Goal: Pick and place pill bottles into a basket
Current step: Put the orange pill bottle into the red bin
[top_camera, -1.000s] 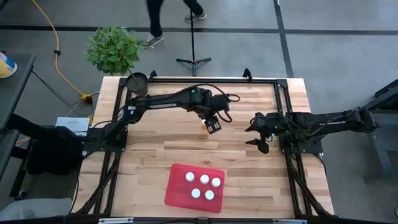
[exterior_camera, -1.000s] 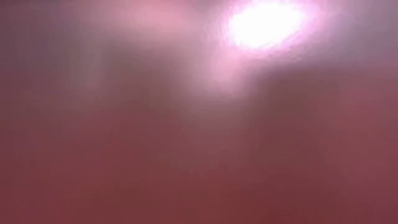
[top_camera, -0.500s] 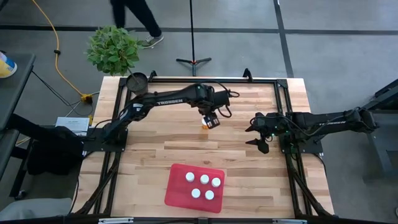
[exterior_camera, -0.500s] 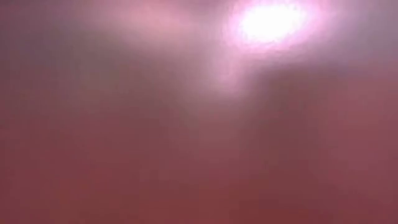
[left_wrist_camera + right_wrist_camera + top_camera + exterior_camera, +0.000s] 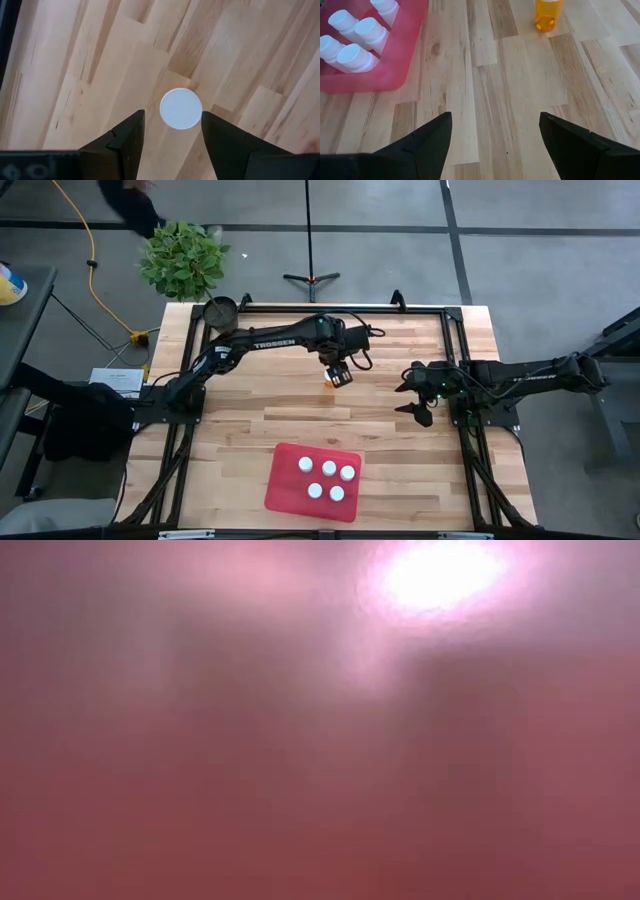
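Note:
One pill bottle (image 5: 329, 381) stands upright on the wooden table near its middle, its orange body also in the right wrist view (image 5: 548, 12). My left gripper (image 5: 338, 376) is open and points down over it. In the left wrist view its fingers (image 5: 172, 125) stand on either side of the white cap (image 5: 181, 108). Several more bottles (image 5: 325, 477) stand in the red basket (image 5: 285, 455) near the table's near edge, also in the right wrist view (image 5: 395, 75). My right gripper (image 5: 415, 395) waits open at the table's right. The low view shows only a red blur.
A small dark pot (image 5: 220, 310) stands at the table's far left corner, with a green plant (image 5: 183, 260) and a stand (image 5: 312, 278) on the floor beyond. Bare wood lies between the lone bottle and the basket.
My left gripper has drawn a little toward the table's far edge and now stays over the lone bottle. A person beyond the table has walked off toward the left.

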Controlling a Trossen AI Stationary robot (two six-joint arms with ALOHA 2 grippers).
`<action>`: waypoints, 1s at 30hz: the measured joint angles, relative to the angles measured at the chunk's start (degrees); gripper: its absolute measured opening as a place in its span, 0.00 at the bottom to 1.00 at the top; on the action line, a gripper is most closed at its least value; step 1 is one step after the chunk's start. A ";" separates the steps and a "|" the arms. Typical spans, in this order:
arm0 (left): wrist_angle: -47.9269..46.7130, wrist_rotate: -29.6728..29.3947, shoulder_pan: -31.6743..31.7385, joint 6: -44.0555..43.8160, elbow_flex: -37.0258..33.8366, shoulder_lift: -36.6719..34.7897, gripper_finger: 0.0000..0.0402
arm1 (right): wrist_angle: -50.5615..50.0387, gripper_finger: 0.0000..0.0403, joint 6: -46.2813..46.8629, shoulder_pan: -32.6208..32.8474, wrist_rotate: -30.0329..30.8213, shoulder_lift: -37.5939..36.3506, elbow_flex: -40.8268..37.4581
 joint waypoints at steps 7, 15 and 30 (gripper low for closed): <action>-2.58 1.33 1.26 1.73 0.09 2.90 0.57 | 0.00 0.72 -0.05 0.00 -0.11 0.00 -0.02; -2.14 2.33 2.05 2.82 0.02 3.98 0.57 | 0.00 0.72 -0.20 0.02 -0.11 0.00 -0.02; 4.67 5.80 2.86 1.24 0.02 3.94 0.58 | -0.21 0.72 0.19 0.02 -0.07 0.00 -0.02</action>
